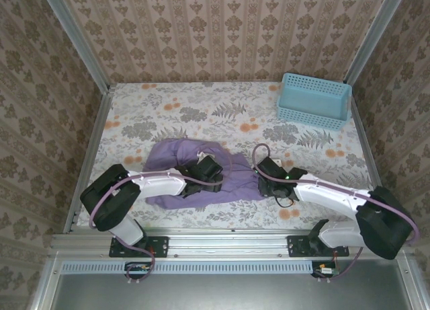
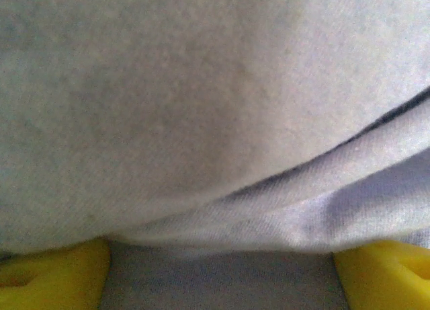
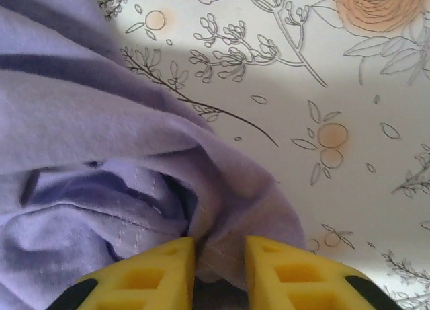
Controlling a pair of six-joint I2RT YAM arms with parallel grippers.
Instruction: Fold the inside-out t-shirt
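Narrowed almost shut at the right gripper (image 3: 220, 246): yellow fingers (image 3: 154, 273) close together, with a folded edge of the inside-out t-shirt (image 3: 101, 122) clamped between them, low over the table (image 3: 349, 155). Double line of stitching visible on the cloth just beside those fingers.

Spread wide at the left gripper (image 2: 222, 269): one yellow finger at each lower corner of the left wrist view, held apart and pressed close to the inside-out t-shirt (image 2: 201, 88), with a fold running across just ahead.

Seen from above: left gripper (image 1: 208, 170) set on the middle of the inside-out t-shirt (image 1: 171, 155), right gripper (image 1: 263, 167) at its right edge. Bunched and creased there, lying on the near half of the table (image 1: 201, 108) between the two arms.

Open flowered surface beyond the shirt and to its right. Blue basket (image 1: 314, 100) at the far right corner, well apart from the cloth. Metal rails (image 1: 87, 148) along the left, right and near sides of the table, with patterned walls (image 1: 215, 34) rising behind them.
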